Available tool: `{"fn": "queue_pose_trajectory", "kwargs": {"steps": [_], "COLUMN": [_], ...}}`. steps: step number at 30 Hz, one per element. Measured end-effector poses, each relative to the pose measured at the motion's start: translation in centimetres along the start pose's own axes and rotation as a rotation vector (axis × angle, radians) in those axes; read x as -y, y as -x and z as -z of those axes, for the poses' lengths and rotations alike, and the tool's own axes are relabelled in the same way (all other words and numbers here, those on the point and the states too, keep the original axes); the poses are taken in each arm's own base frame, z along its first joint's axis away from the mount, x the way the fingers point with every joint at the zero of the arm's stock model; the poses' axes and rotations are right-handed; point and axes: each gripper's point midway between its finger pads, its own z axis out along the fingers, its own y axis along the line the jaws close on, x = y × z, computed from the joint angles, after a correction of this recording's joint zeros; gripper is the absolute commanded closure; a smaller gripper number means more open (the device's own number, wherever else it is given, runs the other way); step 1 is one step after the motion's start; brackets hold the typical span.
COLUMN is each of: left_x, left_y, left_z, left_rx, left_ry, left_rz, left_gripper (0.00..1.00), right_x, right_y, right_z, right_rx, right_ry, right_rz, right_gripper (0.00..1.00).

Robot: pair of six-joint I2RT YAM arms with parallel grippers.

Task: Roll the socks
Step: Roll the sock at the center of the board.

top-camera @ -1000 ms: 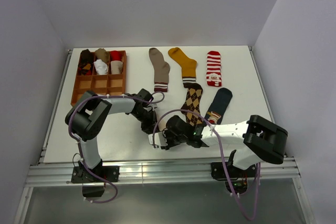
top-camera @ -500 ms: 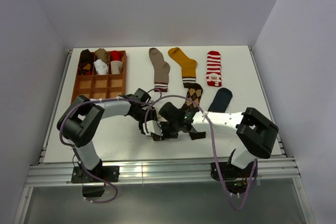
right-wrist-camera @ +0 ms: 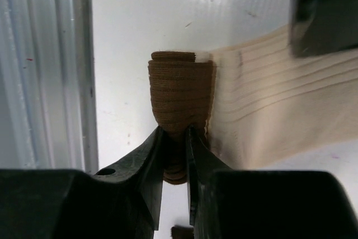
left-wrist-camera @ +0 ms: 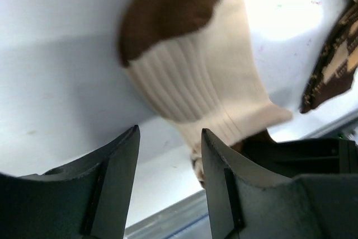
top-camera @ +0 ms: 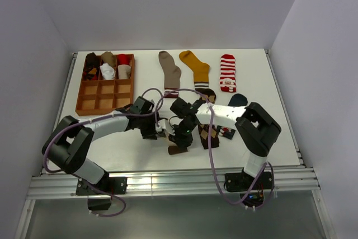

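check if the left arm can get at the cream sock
Probably yes: the left gripper hangs open just over the cream sock, nothing between; the right gripper pinches only its rolled brown end.

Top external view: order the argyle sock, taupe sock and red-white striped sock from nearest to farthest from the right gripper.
From the right gripper, shut on the cream-and-brown sock:
1. the argyle sock, beside it, toward the right arm's side.
2. the taupe sock, far row, left.
3. the red-white striped sock, far row, right.
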Motion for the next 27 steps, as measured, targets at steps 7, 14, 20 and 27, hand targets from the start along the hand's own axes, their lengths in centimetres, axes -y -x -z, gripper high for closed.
{"fn": "queue_pose_trajectory", "kwargs": {"steps": [7,14,20,27], "left_x": [-2.0,-4.0,-2.0,2.6], "left_y": [0.6,-0.2,-0.5,-2.1], "left_z": [1.0,2.6,4.0,3.3], "left_rx": [0.107,0.202,0.310,0.344], "left_ry": [0.060,0.069,-0.027,-0.121], "left_rz": [-0.009,-0.008,-0.095,-0.308], "left_gripper": [0.51,0.56,0.48,0.42], "right_x": [-0.1,0.9,2.3,3.4], "right_y": [0.2,0.4,0.4,0.2], "right_z": [-0.3,-0.2,0.3,0.5], "right_rx": [-0.036,-0.053,-0.066,-0.088], "right_ry": [0.102,0.240,0.332,0.417], "right_rz": [-0.092,-0.260,-0.416,-0.552], "right_gripper": [0.86,0.86,0.86,0.86]}}
